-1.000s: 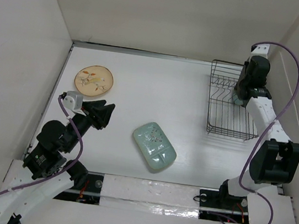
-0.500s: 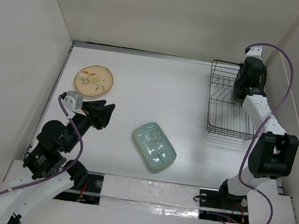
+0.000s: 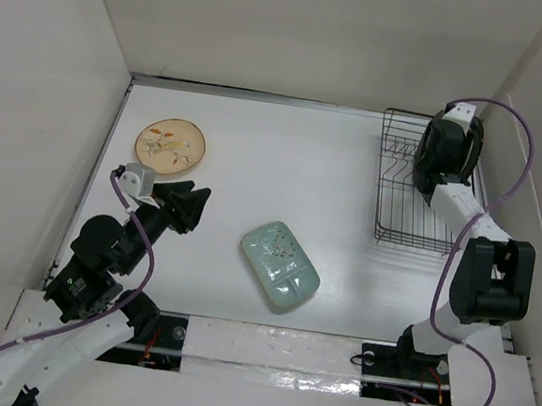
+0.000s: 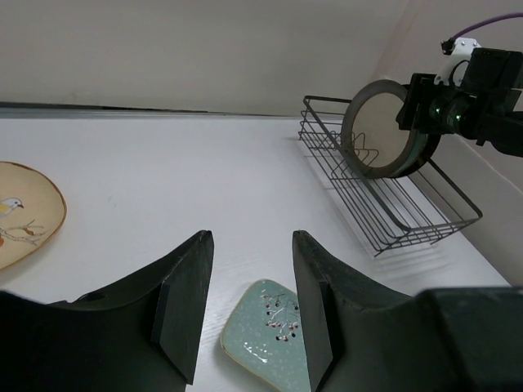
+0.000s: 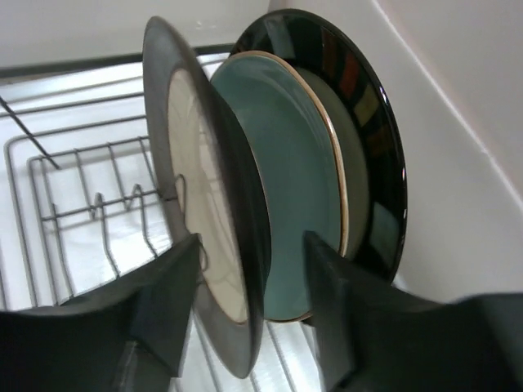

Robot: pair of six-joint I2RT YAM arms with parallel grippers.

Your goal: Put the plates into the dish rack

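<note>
**Desk:** What is nearest the arms?

**Photographer:** The left gripper (image 3: 193,202) hovers well above the white table (image 3: 288,155), its dark fingers partly open with nothing between them. Just beyond it, toward the middle, the pale-green oblong plate (image 3: 279,266) lies flat, face up, lying at a diagonal.

**Desk:** And further out on the left?

**Photographer:** The tan leaf-print plate (image 3: 170,144) lies flat near the left wall, well apart from the green one and from the rack.

**Desk:** Where is the rack?

**Photographer:** The dish rack (image 3: 407,207) sits on the right side of the table, its long side running away from the arms. Three plates stand on edge at its far end, between the wire dividers: a cream plate with a dark rim (image 5: 200,220), a teal plate (image 5: 290,204) close behind it, and a glossy dark-backed plate (image 5: 372,139) rightmost, nearest the right wall.

**Desk:** The right arm?

**Photographer:** The right gripper (image 5: 252,241) is poised over that far end. Its jaws are parted and straddle the rim of the cream plate, one finger on each side, with a sliver of gap showing at both; the plate rests in the rack.
</note>
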